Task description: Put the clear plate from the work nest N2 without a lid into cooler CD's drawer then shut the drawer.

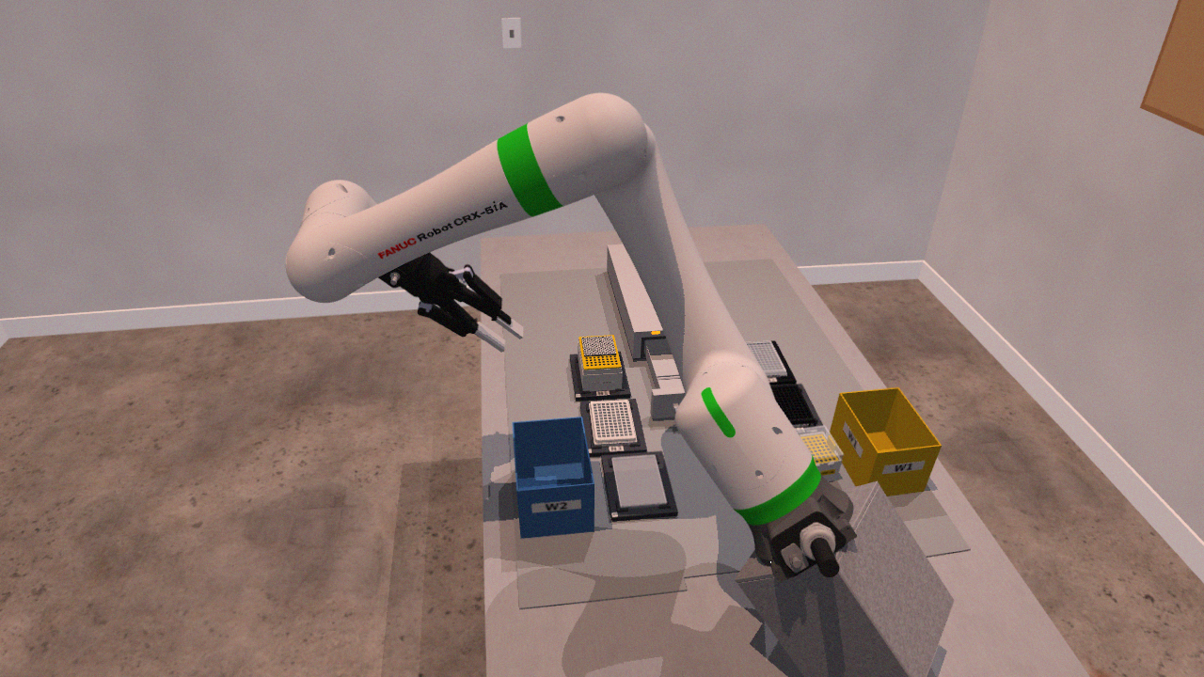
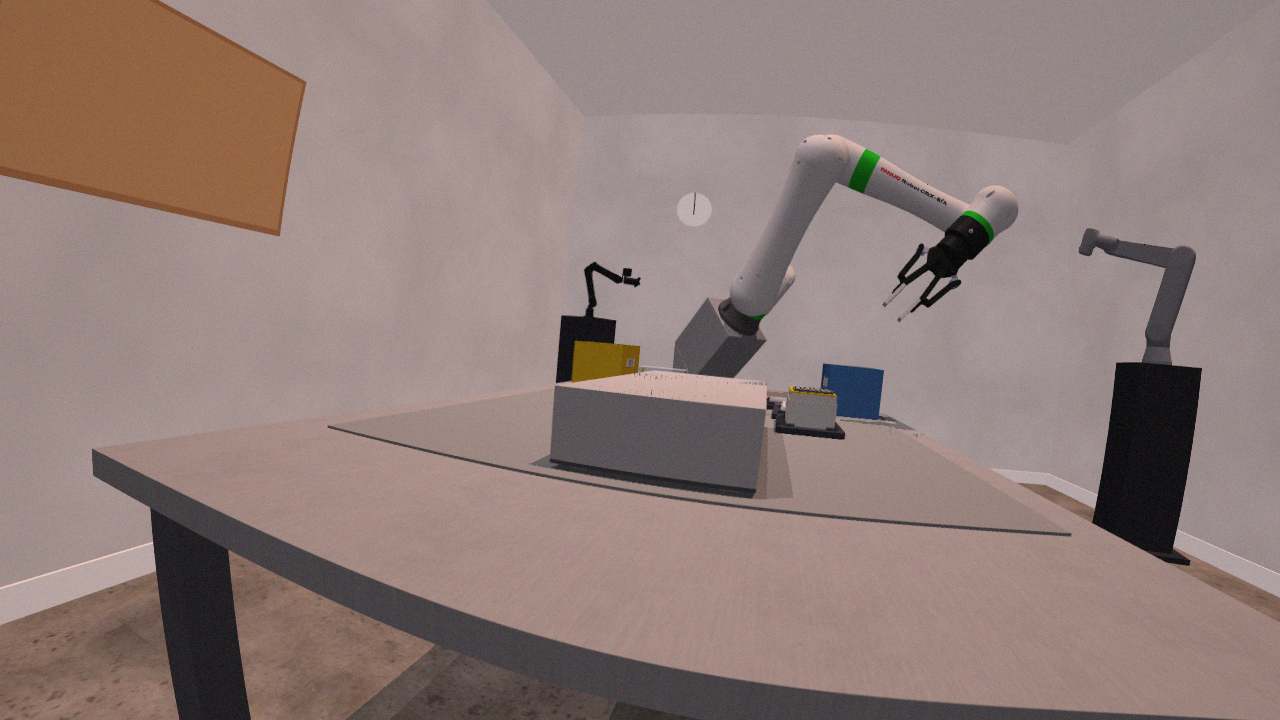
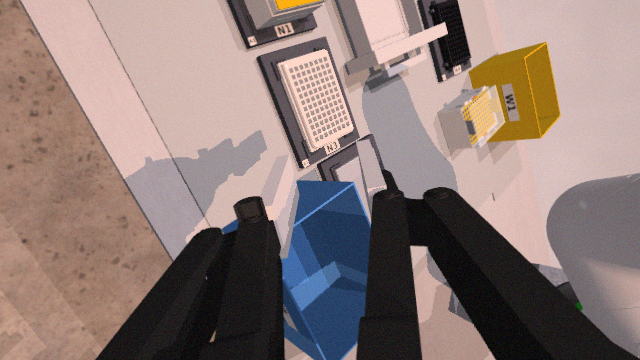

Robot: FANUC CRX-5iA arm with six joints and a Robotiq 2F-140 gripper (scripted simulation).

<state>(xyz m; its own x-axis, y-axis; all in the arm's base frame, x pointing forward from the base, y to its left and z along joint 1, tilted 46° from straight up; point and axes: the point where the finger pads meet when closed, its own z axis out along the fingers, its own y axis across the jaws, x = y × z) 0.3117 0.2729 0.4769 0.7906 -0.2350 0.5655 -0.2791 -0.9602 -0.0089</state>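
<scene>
A white plate lies without a lid in nest N3, between the yellow tip box on N1 and the near nest. It also shows in the wrist view. The cooler CD is a long grey housing. Its drawer stands pulled out toward the arm's base, with the bar handle in front and a small amber light beside it. My gripper hangs high above the bench's left edge, over the blue bin. Its fingers stand narrow and hold nothing. It also shows in the exterior view.
Blue bin W2 stands left of the nests. Yellow bin W1 stands at the right, with a small yellow tip rack, a black plate and another clear plate beside it. The arm's base rises at the front.
</scene>
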